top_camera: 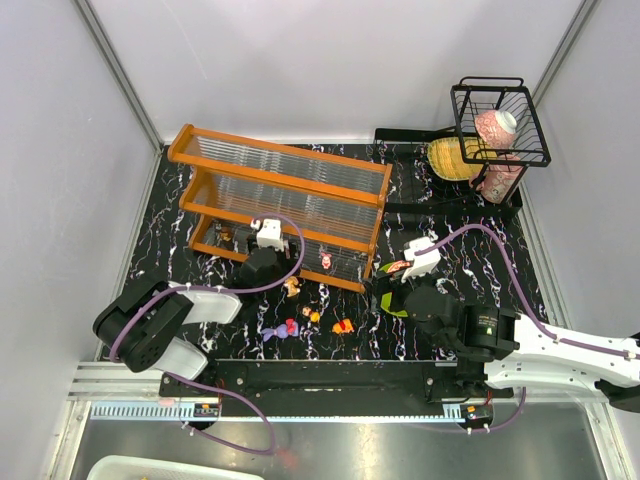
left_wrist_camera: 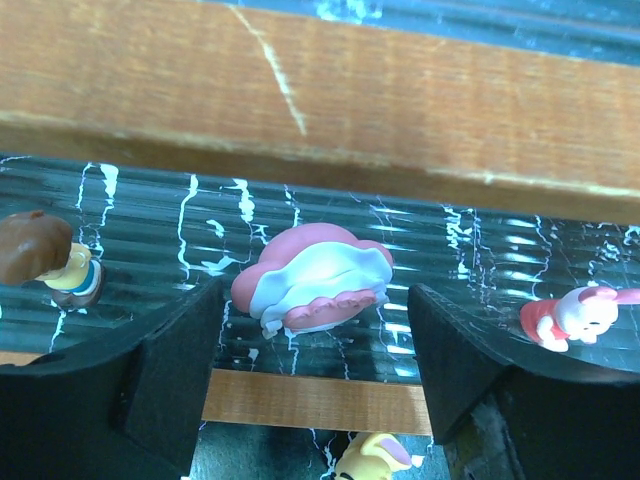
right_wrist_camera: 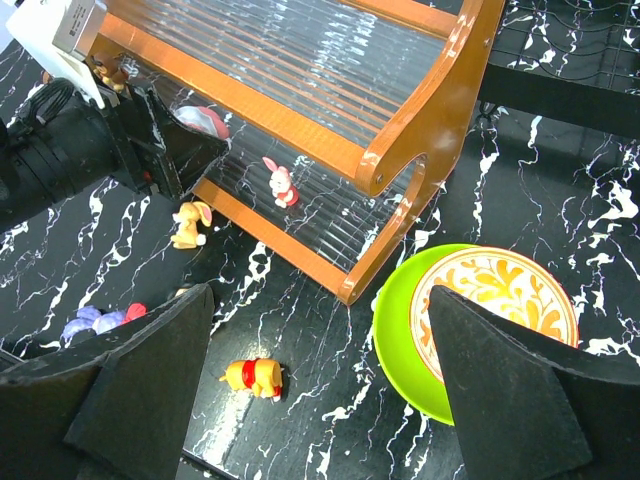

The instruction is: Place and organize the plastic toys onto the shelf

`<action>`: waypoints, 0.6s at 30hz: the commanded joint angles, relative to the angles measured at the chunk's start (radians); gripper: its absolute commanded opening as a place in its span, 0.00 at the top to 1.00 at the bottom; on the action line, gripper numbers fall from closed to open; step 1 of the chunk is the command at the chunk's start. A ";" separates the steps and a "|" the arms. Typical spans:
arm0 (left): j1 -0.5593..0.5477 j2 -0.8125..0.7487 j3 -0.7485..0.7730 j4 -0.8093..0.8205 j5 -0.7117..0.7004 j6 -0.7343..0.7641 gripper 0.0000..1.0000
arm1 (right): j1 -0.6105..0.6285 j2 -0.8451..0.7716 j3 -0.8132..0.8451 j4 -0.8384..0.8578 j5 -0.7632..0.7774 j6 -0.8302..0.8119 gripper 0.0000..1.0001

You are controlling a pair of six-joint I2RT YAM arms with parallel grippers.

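Three figurines lie on the shelf's (left_wrist_camera: 300,90) lower ribbed panel: a brown-headed one (left_wrist_camera: 40,255), a pink-and-white toy (left_wrist_camera: 320,275) and a white-and-red one (left_wrist_camera: 575,315). The left gripper's (left_wrist_camera: 315,325) jaws stand apart on either side of the pink-and-white toy, not touching it. A crooked pull-back could knock it off. The right gripper (right_wrist_camera: 318,300), jaws wide and empty, hangs over a green plate on the surface (right_wrist_camera: 560,150).

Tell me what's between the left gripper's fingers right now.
A pink-and-white toy lies on the lower tier of the shelf, between the fingers of the left gripper, which stand open around it. The left wrist view shows this.
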 commanded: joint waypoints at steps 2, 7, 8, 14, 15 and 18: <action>0.005 0.011 -0.007 0.084 -0.014 -0.006 0.22 | -0.002 -0.013 0.021 0.019 0.022 0.016 0.06; 0.005 0.013 -0.007 0.086 -0.015 -0.006 0.20 | -0.002 -0.011 0.021 0.019 0.022 0.014 0.06; 0.005 0.011 -0.007 0.084 -0.015 -0.006 0.20 | -0.002 -0.010 0.021 0.017 0.022 0.014 0.05; 0.003 -0.018 -0.009 0.069 -0.017 -0.001 0.14 | -0.001 -0.014 0.019 0.019 0.022 0.014 0.05; 0.005 -0.024 -0.007 0.063 -0.017 0.001 0.13 | -0.002 -0.014 0.021 0.019 0.020 0.012 0.05; 0.003 -0.076 -0.004 0.018 -0.011 0.013 0.10 | -0.001 -0.014 0.024 0.019 0.022 0.011 0.04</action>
